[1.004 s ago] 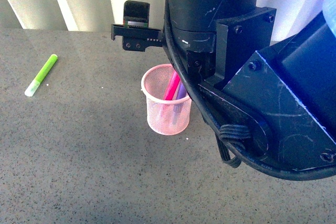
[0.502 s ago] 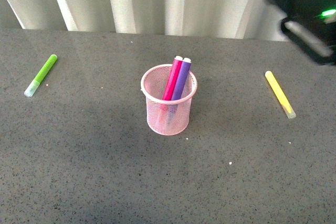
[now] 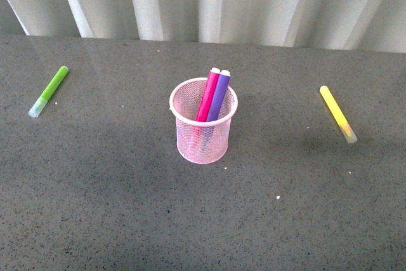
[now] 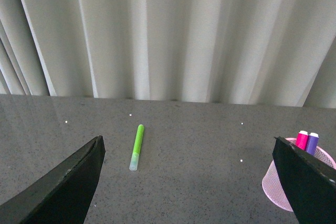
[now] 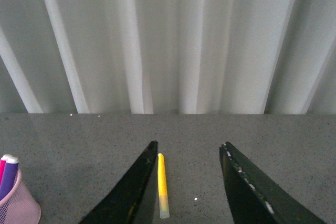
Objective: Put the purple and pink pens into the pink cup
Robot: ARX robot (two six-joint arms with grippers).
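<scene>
pink cup: wire mesh, matt | table: speckled grey, smooth, faint sheen

Left gripper: seen in the left wrist view only. Two dark fingers, spread very wide, one at each lower corner of the picture. Nothing between them. Held above the desk, clear of its surface.

Right gripper: seen in the right wrist view only. Two dark fingers, parted moderately and narrowing toward the tips. Nothing gripped. Held above the desk.

Arms: neither arm nor gripper appears in the front view.
</scene>
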